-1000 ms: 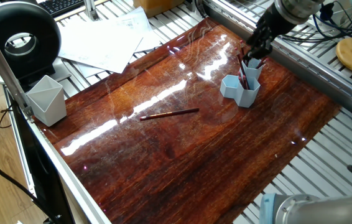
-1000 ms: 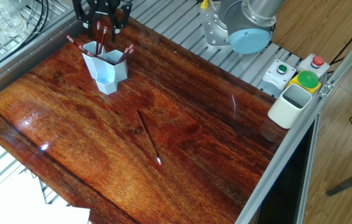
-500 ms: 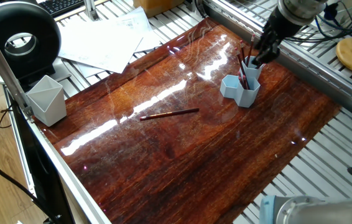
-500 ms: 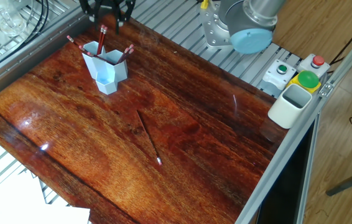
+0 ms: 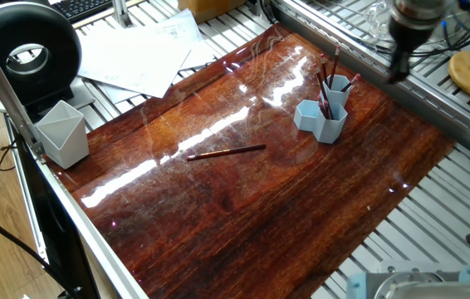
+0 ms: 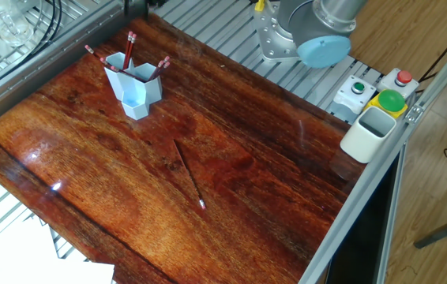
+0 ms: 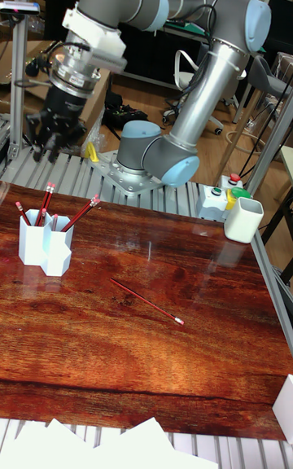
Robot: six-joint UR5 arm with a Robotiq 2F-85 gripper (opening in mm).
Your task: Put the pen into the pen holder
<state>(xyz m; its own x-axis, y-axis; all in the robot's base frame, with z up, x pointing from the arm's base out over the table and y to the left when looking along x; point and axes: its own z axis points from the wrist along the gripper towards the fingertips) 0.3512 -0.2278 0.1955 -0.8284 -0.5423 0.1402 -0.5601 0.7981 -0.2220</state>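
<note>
The light blue pen holder (image 5: 322, 118) (image 6: 133, 85) (image 7: 41, 247) stands near the table's far side with several red pens upright in it. Another thin red pen (image 5: 227, 152) (image 6: 189, 173) (image 7: 146, 300) lies flat on the dark wood, mid-table. My gripper (image 5: 400, 65) (image 7: 50, 142) hangs well above and behind the holder, off the wood and over the metal rails. It looks open with nothing between its fingers. It is blurred in one fixed view, and in the other fixed view only its tip shows at the top edge.
A pale grey angular cup (image 5: 62, 133) (image 7: 285, 408) sits at a table corner. A white cup (image 6: 369, 130) (image 7: 242, 219) stands by the button box (image 6: 381, 93). Loose papers (image 5: 135, 54) (image 7: 122, 444) lie past one edge. The arm's base (image 6: 310, 35) sits behind the table.
The gripper has drawn sideways away from the pen holder. The pens stay upright in the holder, and the loose pen has not moved.
</note>
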